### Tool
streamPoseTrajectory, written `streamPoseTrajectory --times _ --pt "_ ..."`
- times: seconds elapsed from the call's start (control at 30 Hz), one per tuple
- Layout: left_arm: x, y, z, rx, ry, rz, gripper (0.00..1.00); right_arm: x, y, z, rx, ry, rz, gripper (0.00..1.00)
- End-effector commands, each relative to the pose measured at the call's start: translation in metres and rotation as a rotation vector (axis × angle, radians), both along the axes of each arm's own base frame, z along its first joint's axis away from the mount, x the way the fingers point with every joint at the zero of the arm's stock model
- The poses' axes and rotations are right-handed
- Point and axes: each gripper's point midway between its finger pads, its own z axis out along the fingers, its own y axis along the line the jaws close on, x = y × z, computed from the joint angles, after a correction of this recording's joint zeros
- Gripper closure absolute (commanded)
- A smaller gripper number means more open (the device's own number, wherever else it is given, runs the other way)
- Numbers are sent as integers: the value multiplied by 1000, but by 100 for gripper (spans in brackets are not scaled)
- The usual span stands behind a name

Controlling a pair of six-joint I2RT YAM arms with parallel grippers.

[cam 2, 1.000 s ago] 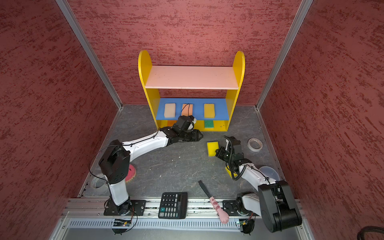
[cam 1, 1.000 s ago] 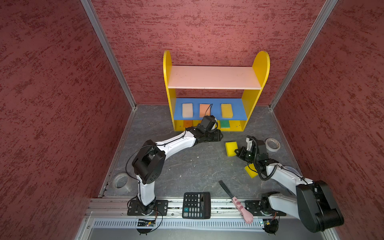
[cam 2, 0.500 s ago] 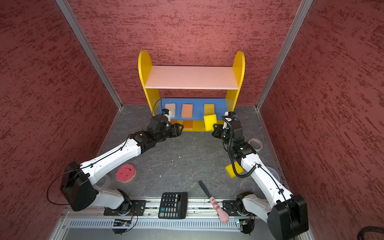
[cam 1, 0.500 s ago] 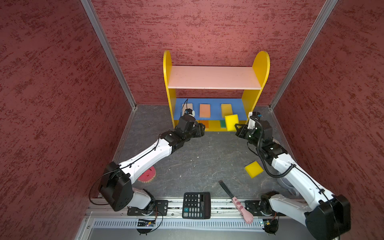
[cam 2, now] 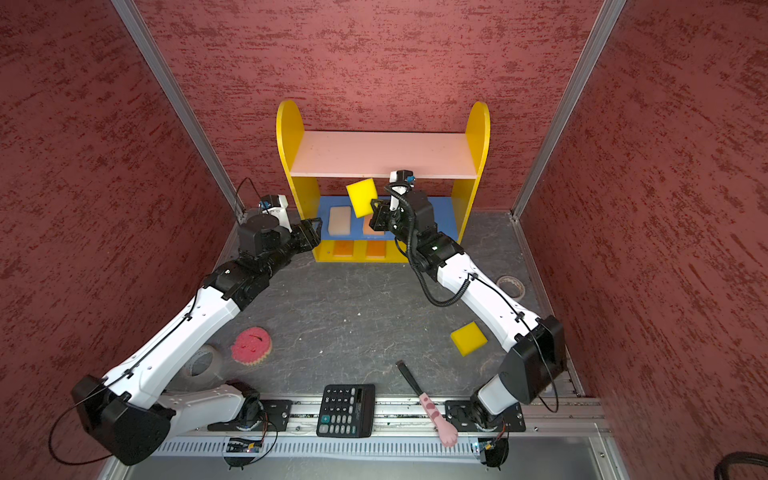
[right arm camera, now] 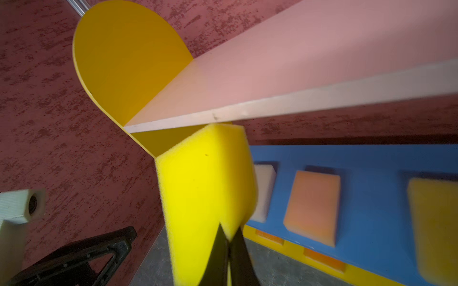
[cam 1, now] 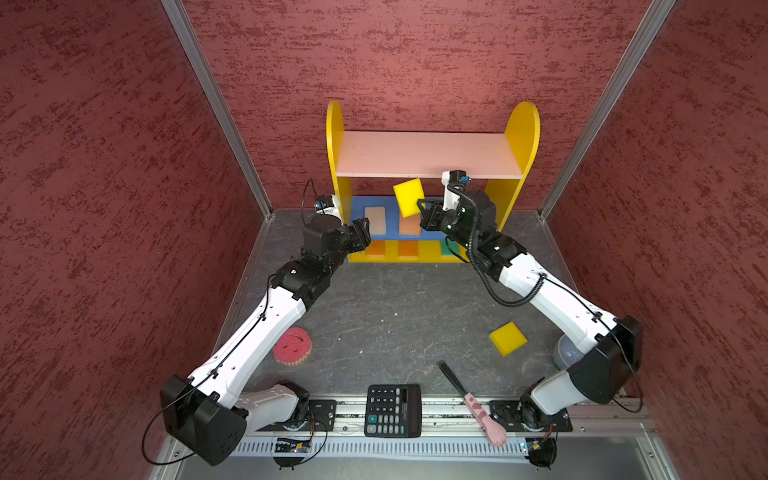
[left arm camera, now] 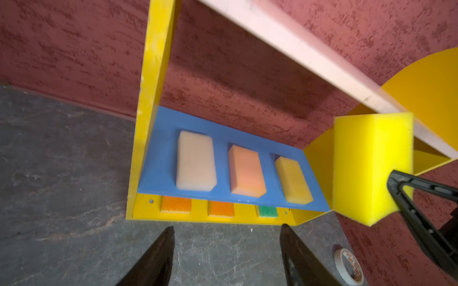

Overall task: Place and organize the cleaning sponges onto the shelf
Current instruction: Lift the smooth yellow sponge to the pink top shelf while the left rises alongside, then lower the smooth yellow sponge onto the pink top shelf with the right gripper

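The shelf [cam 1: 521, 137] stands against the back wall. My right gripper [right arm camera: 229, 231] is shut on a bright yellow sponge [cam 1: 409, 196], held tilted in the air just under the front edge of the pink top board [right arm camera: 309, 74]. On the blue middle board lie a cream sponge [left arm camera: 195, 161], a peach one [left arm camera: 245, 170] and a yellow one [left arm camera: 293, 179]. Two orange sponges [left arm camera: 176, 204] and a green one [left arm camera: 268, 211] sit on the bottom board. My left gripper [left arm camera: 226, 230] hangs open and empty before the shelf's left end. A yellow sponge [cam 1: 508, 338] and a round pink sponge [cam 1: 292, 345] lie on the floor.
A black calculator [cam 1: 392, 410] and a pink-handled brush [cam 1: 471, 397] lie at the front edge. One tape roll [cam 2: 510, 286] sits by the right wall and another [cam 2: 203, 363] under the left arm. Red walls close in on three sides.
The right gripper has carried the yellow sponge from the floor up to the shelf's top board. The left gripper has drawn back from the bottom board to the left and opened.
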Motion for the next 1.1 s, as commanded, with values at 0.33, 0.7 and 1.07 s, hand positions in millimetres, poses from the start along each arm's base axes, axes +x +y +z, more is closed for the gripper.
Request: streamPoseTrajectory --times 0.33,0.7,1.07 --pt "34 -12 157 -28 -388 -73 46 19 32 99 -26 -337 4 100" --pt "26 -102 212 115 -419 -267 34 57 52 120 26 -320 -51 100" --pt "64 -106 179 109 -281 -229 25 81 67 81 154 -62 -69 100"
